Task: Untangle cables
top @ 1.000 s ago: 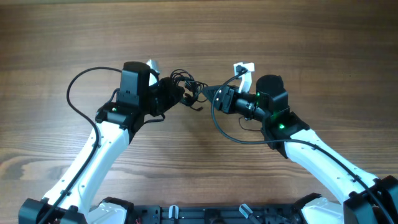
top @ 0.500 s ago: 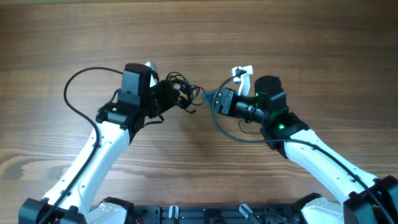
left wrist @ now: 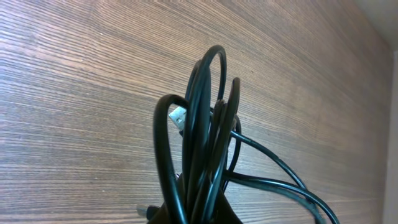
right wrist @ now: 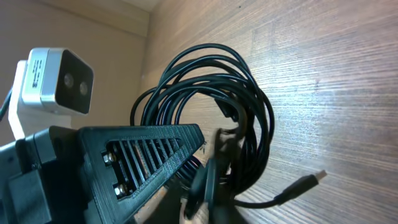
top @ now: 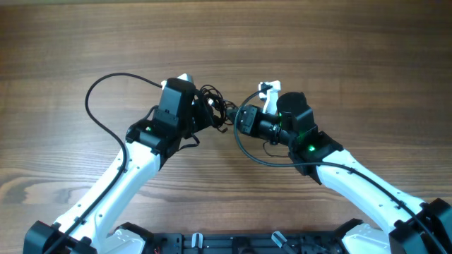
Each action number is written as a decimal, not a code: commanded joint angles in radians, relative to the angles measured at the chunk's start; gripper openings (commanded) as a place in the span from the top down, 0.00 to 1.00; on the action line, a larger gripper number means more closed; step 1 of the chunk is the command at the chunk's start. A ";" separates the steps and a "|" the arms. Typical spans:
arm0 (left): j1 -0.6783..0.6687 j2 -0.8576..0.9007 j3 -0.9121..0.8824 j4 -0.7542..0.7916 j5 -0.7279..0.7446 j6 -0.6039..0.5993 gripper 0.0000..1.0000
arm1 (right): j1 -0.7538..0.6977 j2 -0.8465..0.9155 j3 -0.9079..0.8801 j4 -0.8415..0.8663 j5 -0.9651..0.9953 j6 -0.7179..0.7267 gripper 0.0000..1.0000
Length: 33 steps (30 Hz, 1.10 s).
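The cables (top: 214,106) are a bundle of thin black loops held above the wooden table between the two arms. My left gripper (top: 204,118) is shut on the bundle's base; in the left wrist view the loops (left wrist: 202,130) rise from the jaws (left wrist: 200,214), with a small silver plug (left wrist: 178,116) among them. My right gripper (top: 235,121) is right up against the bundle, shut on a blurred strand (right wrist: 210,177). In the right wrist view the coil (right wrist: 211,93) hangs just ahead, and a loose plug end (right wrist: 313,180) trails to the right.
The left gripper's black body (right wrist: 134,165) and its white wrist camera (right wrist: 56,74) fill the left of the right wrist view. Thick black arm cables loop at the left (top: 106,85) and under the right gripper (top: 258,156). Bare wooden table (top: 339,49) lies all around.
The left arm has swung right and the right gripper has moved left, so the gap between them has closed. The right gripper, open beside the loose loops before, has closed.
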 commanded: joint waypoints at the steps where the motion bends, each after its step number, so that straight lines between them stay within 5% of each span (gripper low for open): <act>1: -0.009 -0.019 0.024 0.003 -0.036 0.026 0.96 | 0.003 -0.009 -0.002 -0.002 0.034 0.000 0.95; 13: -0.010 -0.019 0.024 0.004 0.245 0.019 0.96 | 0.065 -0.009 -0.002 0.031 0.212 0.000 0.96; 25: 0.006 -0.019 0.024 0.117 0.377 -0.203 0.96 | 0.068 0.032 -0.002 0.030 0.200 -0.004 0.94; 29: 0.055 -0.019 0.024 0.119 0.377 -0.322 0.96 | 0.064 0.029 -0.002 0.030 0.196 -0.026 0.66; 31: 0.080 -0.019 0.024 0.119 0.376 -0.370 0.96 | 0.056 0.018 -0.002 0.030 0.197 -0.034 0.39; 32: 0.095 -0.019 0.024 0.119 0.376 -0.393 0.96 | 0.050 0.010 -0.002 0.030 0.197 -0.034 0.01; 33: 0.109 -0.019 0.024 0.119 0.375 -0.412 0.96 | 0.043 0.000 -0.002 0.030 0.195 -0.045 0.00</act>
